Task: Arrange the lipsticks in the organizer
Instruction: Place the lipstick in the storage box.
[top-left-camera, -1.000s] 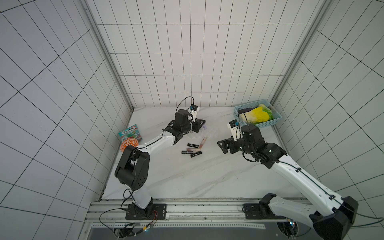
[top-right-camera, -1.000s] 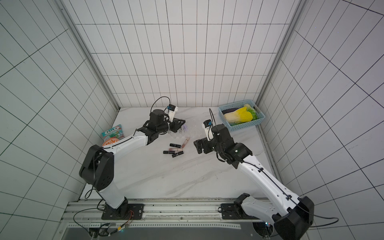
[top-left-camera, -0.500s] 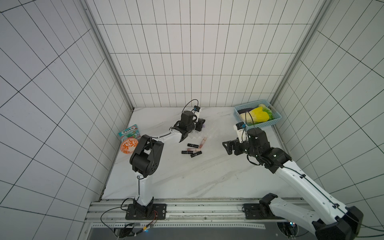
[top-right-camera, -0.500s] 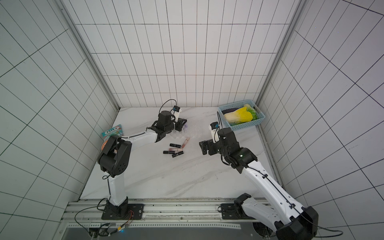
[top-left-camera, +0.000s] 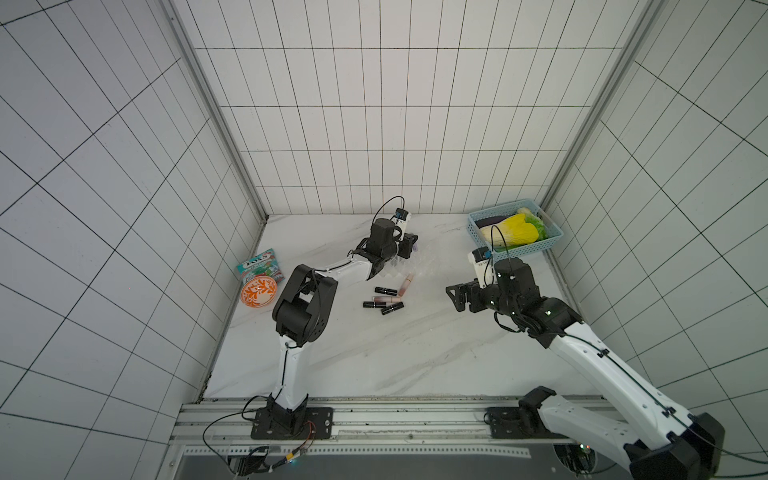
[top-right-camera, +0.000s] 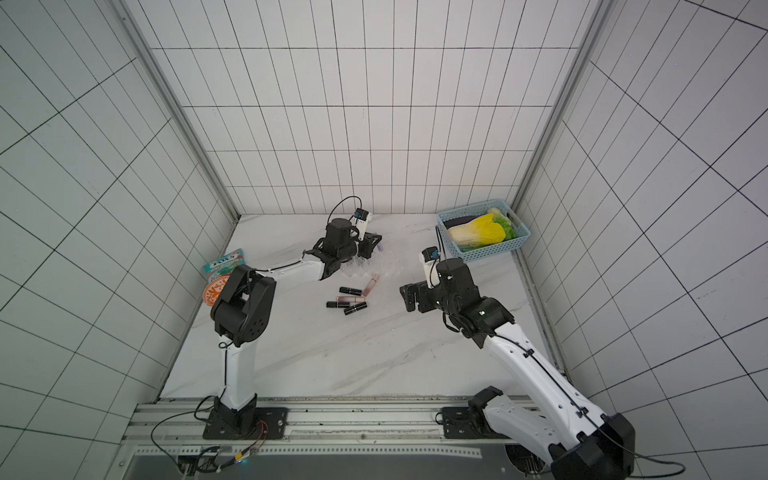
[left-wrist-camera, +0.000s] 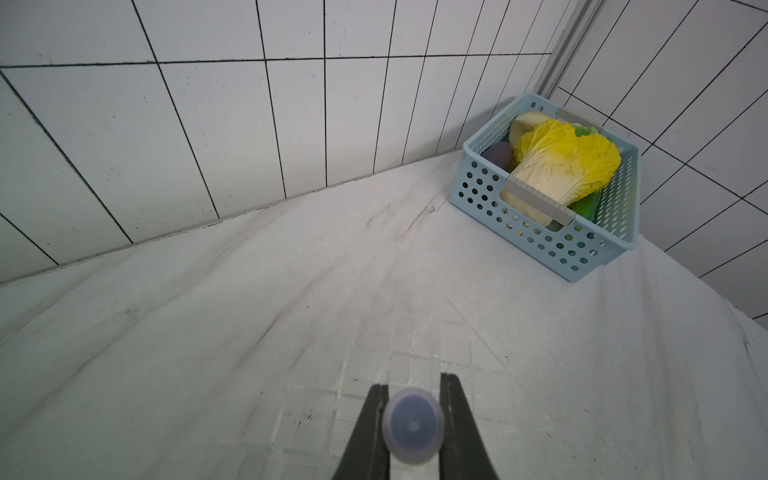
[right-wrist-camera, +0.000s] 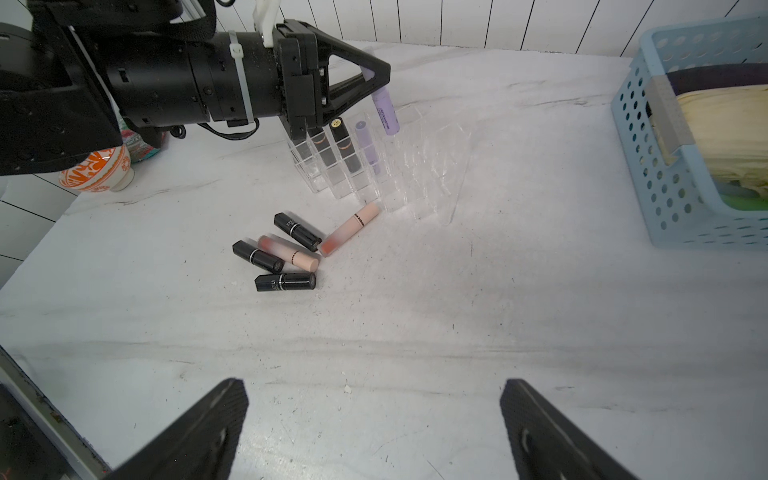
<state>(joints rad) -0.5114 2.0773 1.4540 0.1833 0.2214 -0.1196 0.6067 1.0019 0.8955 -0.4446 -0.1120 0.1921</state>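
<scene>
Left gripper (right-wrist-camera: 376, 77), clenched on lavender lipstick (right-wrist-camera: 385, 113), has moved out over organizer (right-wrist-camera: 424, 166); insertion likely next. Right gripper (right-wrist-camera: 372, 388) released, empty, drawn back.

Black lipsticks (right-wrist-camera: 297, 232) 6; pink lipsticks (right-wrist-camera: 351, 228) 2; lavender lipsticks (right-wrist-camera: 386, 114) 2; organizer (right-wrist-camera: 428, 166) 1; basket (right-wrist-camera: 648, 166) 1.

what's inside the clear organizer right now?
Standing in the organizer: three black lipsticks and a lavender lipstick, in adjacent slots. The left gripper holds a second lavender tube tilted over the next slot. Slots behind the gripper are hidden.
</scene>
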